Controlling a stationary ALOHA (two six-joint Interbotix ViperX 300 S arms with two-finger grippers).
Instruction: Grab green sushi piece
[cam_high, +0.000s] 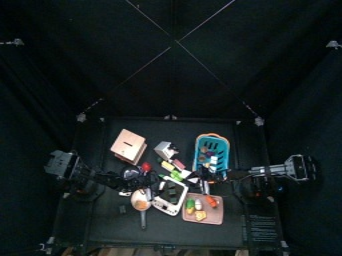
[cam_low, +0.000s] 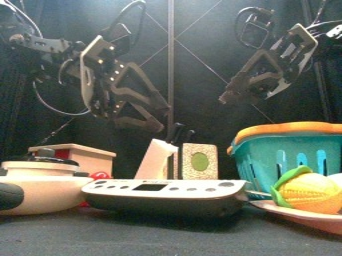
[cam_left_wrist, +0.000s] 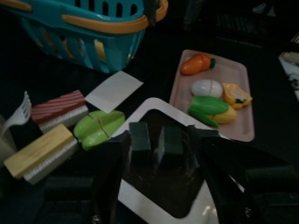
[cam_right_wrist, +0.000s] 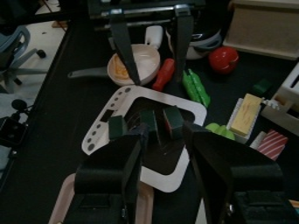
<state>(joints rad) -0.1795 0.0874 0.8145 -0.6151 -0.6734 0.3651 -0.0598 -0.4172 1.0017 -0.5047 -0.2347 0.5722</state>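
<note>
The green sushi piece (cam_left_wrist: 158, 140), dark green with a nori wrap, stands on the black plate of a white kitchen scale (cam_left_wrist: 128, 206). It also shows in the right wrist view (cam_right_wrist: 170, 121) and behind the scale in the front view (cam_low: 198, 160). My left gripper (cam_left_wrist: 158, 171) is open, hanging just above and short of the sushi, one jaw to each side. My right gripper (cam_right_wrist: 167, 149) is open too and faces the same sushi from the opposite side. In the front view both grippers, left (cam_low: 127, 100) and right (cam_low: 261, 80), hang above the table and hold nothing.
A pink tray (cam_left_wrist: 239, 131) holds a carrot, an egg and corn. A teal basket (cam_left_wrist: 93, 31) stands beyond. A lime-green piece (cam_left_wrist: 100, 125) and striped blocks lie beside the scale. A tan bowl (cam_right_wrist: 135, 66), a red chili (cam_right_wrist: 163, 74), a green pepper (cam_right_wrist: 195, 87) and a tomato (cam_right_wrist: 222, 59) lie near the left arm.
</note>
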